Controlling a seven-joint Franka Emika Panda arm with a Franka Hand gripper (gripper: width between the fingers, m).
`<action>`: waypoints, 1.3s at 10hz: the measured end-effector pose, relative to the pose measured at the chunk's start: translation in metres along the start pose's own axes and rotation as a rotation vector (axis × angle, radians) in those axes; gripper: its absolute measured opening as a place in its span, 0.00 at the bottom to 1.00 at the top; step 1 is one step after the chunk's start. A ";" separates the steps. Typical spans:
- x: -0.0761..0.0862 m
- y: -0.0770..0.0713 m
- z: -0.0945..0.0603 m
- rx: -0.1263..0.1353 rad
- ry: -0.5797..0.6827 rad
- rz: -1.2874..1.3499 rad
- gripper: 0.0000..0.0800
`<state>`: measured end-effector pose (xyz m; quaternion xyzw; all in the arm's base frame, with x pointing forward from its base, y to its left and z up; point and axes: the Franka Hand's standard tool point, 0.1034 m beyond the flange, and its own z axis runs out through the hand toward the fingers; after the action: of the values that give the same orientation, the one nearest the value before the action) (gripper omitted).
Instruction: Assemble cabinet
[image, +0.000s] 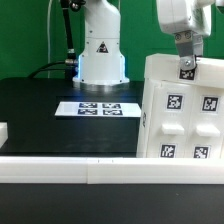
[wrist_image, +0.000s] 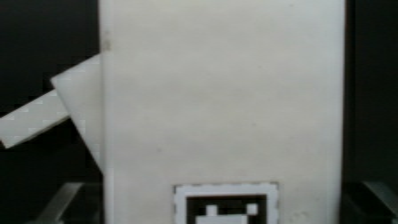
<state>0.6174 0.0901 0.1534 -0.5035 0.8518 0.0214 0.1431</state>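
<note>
The cabinet box (image: 182, 112) is a large white box with several black-and-white tags. It stands slightly tilted at the exterior view's right. My gripper (image: 186, 66) comes down from above onto its top edge, with its fingers on either side of the top panel. In the wrist view the box's white face (wrist_image: 222, 90) fills the middle, with one tag (wrist_image: 226, 206) low down. My gripper (wrist_image: 221, 214) spans the top panel there, and a dark finger (wrist_image: 64, 200) shows at each side. A smaller white panel (wrist_image: 43, 112) lies slanted beside the box.
The marker board (image: 100, 108) lies on the black table in front of the robot base (image: 102, 55). A long white border bar (image: 90, 171) runs along the near edge. A small white block (image: 3, 130) sits at the exterior view's left edge.
</note>
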 end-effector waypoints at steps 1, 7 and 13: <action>-0.001 0.000 0.000 0.001 -0.009 0.027 0.70; -0.015 -0.002 -0.016 0.033 -0.066 -0.020 0.99; -0.017 -0.001 -0.019 -0.060 -0.078 -0.392 1.00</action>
<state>0.6218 0.1005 0.1766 -0.6626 0.7302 0.0379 0.1624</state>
